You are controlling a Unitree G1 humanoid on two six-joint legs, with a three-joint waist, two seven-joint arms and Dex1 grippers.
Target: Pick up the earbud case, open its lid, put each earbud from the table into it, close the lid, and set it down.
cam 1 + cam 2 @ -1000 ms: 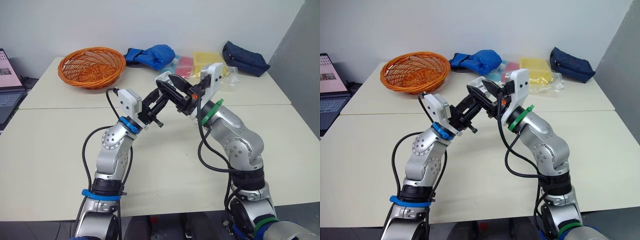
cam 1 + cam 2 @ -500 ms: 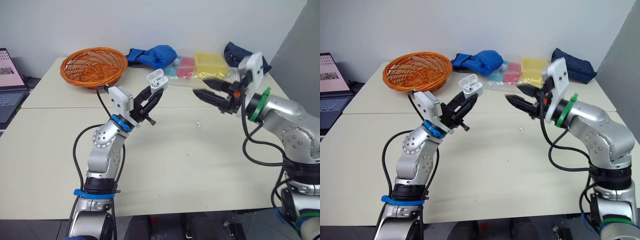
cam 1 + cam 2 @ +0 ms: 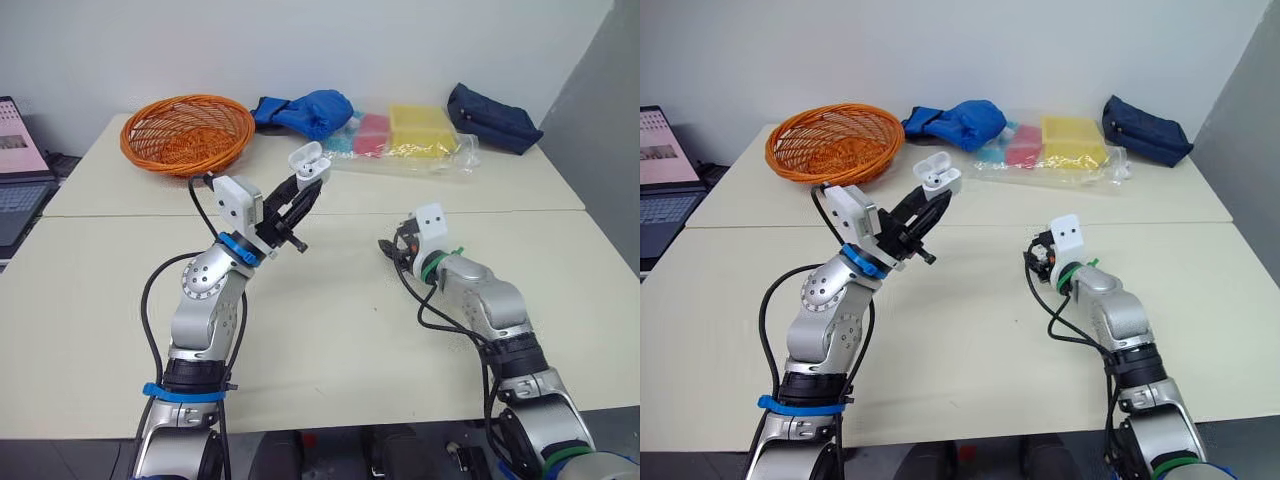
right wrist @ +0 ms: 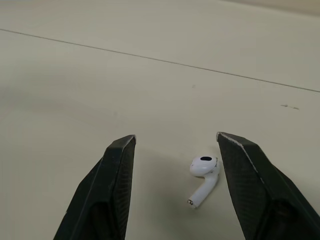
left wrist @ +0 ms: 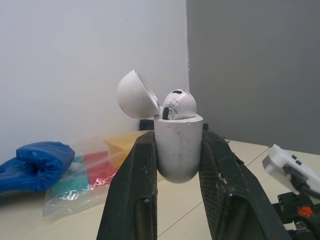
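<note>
No readable text anywhere, honestly. The laptop [image 3: 18, 140] at the left edge has something printed on its screen, but it's way too small to make out.

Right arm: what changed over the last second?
The right gripper left the earbud case, swung out right and dropped to the table. Its fingers now stand open either side of the loose earbud. The left gripper stays shut on the open case, seated earbud inside.

L hand [image 3: 308, 191] raised, clamped; R hand [image 4: 175, 136] low, spread.
</note>
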